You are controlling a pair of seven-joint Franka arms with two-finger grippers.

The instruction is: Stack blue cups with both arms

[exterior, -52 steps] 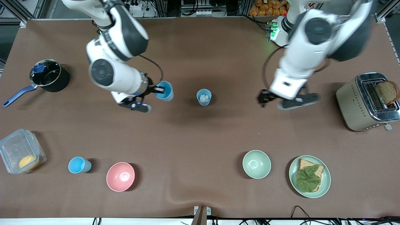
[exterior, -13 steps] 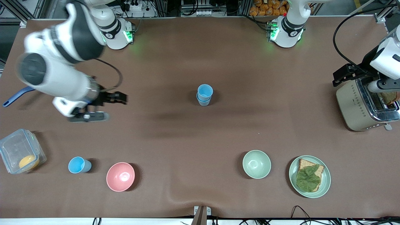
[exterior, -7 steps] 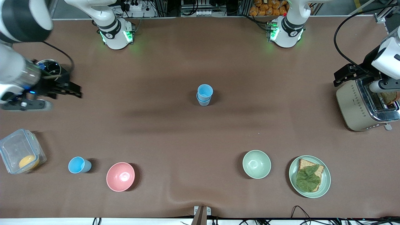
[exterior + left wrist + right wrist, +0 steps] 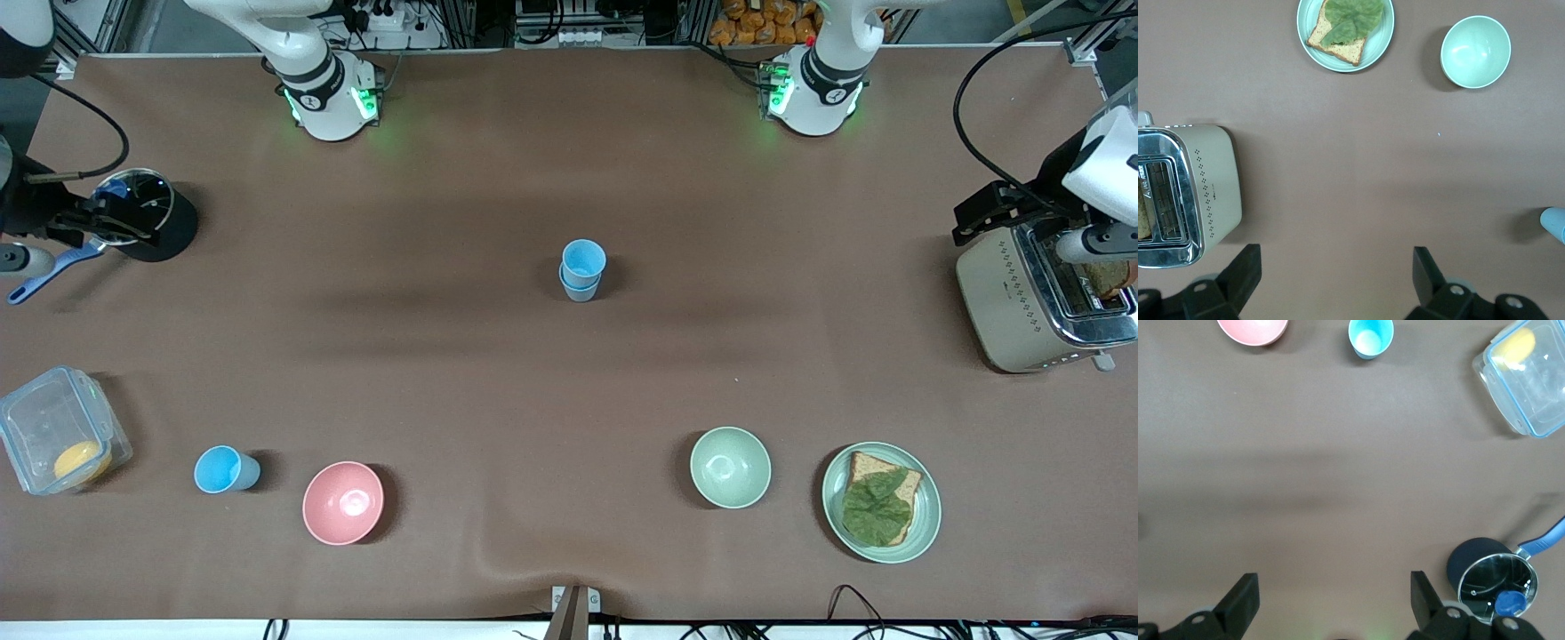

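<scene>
Currently two blue cups (image 4: pixel 582 269) sit nested as one stack mid-table, upright, upper cup seated in the lower one. A third blue cup (image 4: pixel 224 469) stands alone near the front camera, toward the right arm's end, just beside the pink bowl (image 4: pixel 343 502) and not touching it; the right wrist view shows it too (image 4: pixel 1370 338), empty.

Left gripper (image 4: pixel 987 216) hangs over the toaster (image 4: pixel 1036 298) at the left arm's end of the table. Its fingers (image 4: pixel 1241 277) are spread wide in the left wrist view, nothing between them.

Right gripper (image 4: pixel 93 224) is over the black saucepan (image 4: pixel 147 222) at the right arm's end. Fingers (image 4: pixel 1241 600) spread wide as well, holding nothing. Saucepan has a glass lid with a blue knob and a blue handle.

Elsewhere: pale green bowl (image 4: pixel 730 467) and a green plate (image 4: pixel 927 518) with a slice of bread topped by a leaf, both near the front camera toward the left arm's end. A clear lidded container (image 4: pixel 55 440) with something yellow inside sits beside the lone cup, nearer the table's end. A bread slice sticks out of the toaster slot.
</scene>
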